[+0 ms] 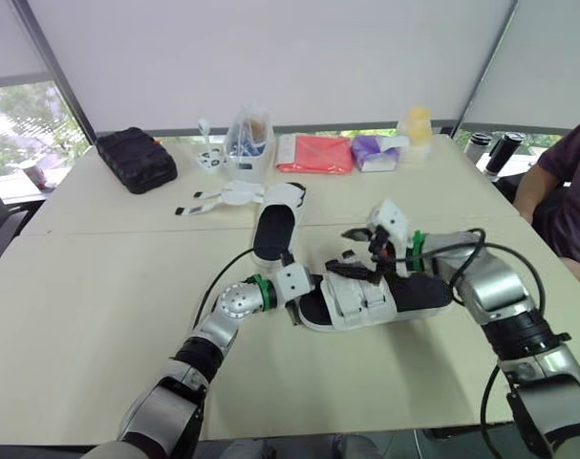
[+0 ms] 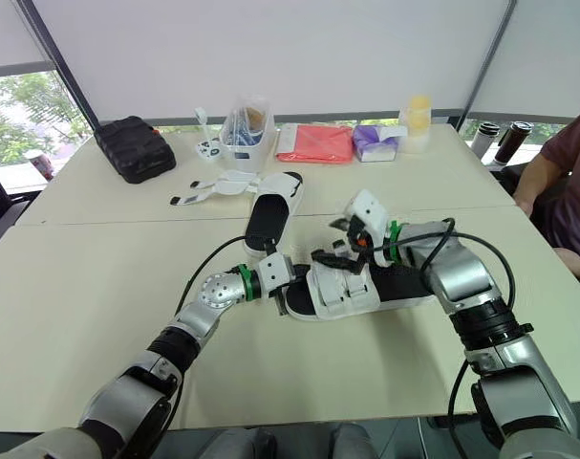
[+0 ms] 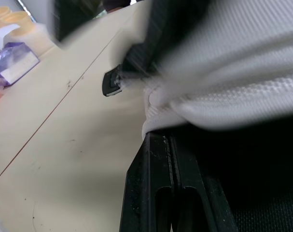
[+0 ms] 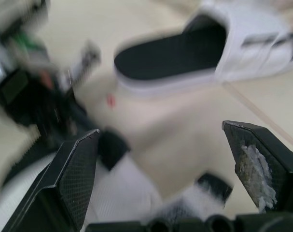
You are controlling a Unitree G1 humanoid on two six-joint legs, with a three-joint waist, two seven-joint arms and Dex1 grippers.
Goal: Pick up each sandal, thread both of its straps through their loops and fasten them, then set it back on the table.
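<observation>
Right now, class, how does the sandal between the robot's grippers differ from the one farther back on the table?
The near sandal has its white straps folded over the footbed; the far sandal has its straps splayed on the table. The near sandal lies crosswise between the left gripper and right gripper; the far sandal points away, untouched. Both are white with black footbeds.

Head stereo pair looks down over table (image 1: 98, 316); wrist cameras hug sandal (image 3: 233, 96).

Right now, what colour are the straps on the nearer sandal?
White straps, best seen in the right eye view.
</observation>
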